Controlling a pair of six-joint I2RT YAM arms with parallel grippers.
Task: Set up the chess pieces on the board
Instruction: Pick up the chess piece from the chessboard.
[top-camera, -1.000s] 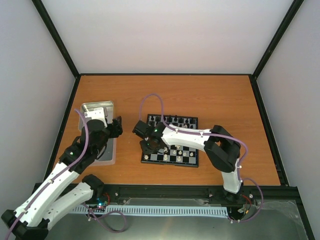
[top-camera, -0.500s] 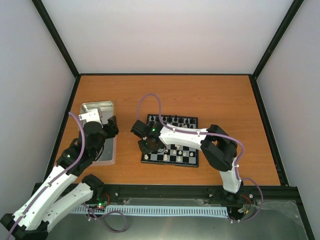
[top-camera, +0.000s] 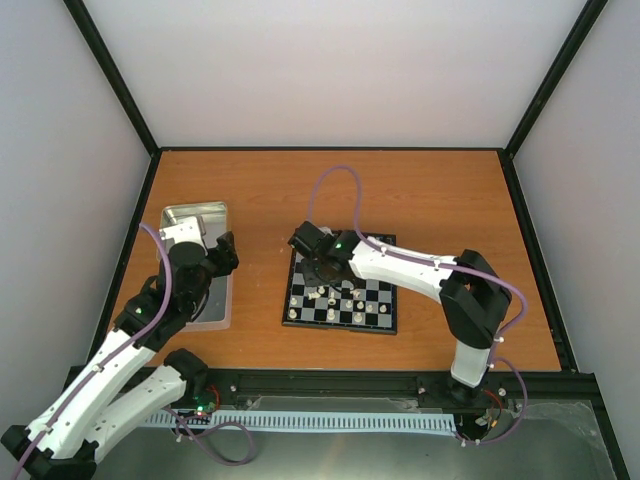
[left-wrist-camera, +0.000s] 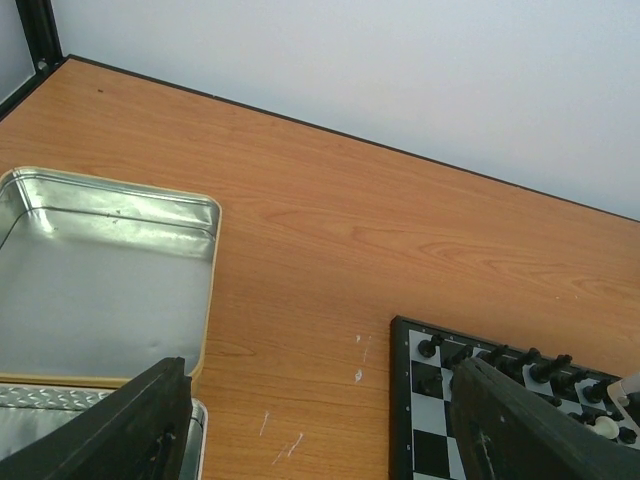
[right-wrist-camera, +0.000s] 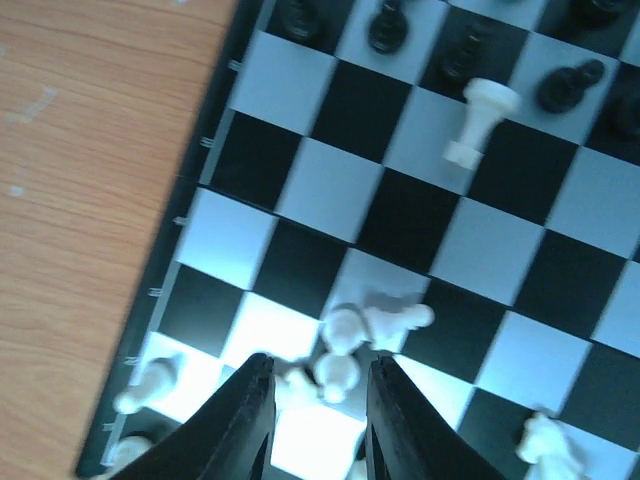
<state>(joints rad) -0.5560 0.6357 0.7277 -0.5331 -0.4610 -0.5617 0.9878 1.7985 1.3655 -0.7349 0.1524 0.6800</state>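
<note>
Orange wood carries the board (top-camera: 340, 290) mid-table; black chess pieces (right-wrist-camera: 385, 25) line its far rows, white chess pieces (right-wrist-camera: 345, 345) huddle toppled near its left edge, so we judge most whites unplaced; right gripper (right-wrist-camera: 318, 365) hangs above them, jaws slightly apart, empty; left gripper (left-wrist-camera: 320, 365) gapes beside the tray (left-wrist-camera: 100, 250); bare wood lies between.

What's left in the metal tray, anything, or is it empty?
Empty where visible: the left wrist view shows the metal tray with a bare shiny floor. The left claw hides its near corner.
</note>
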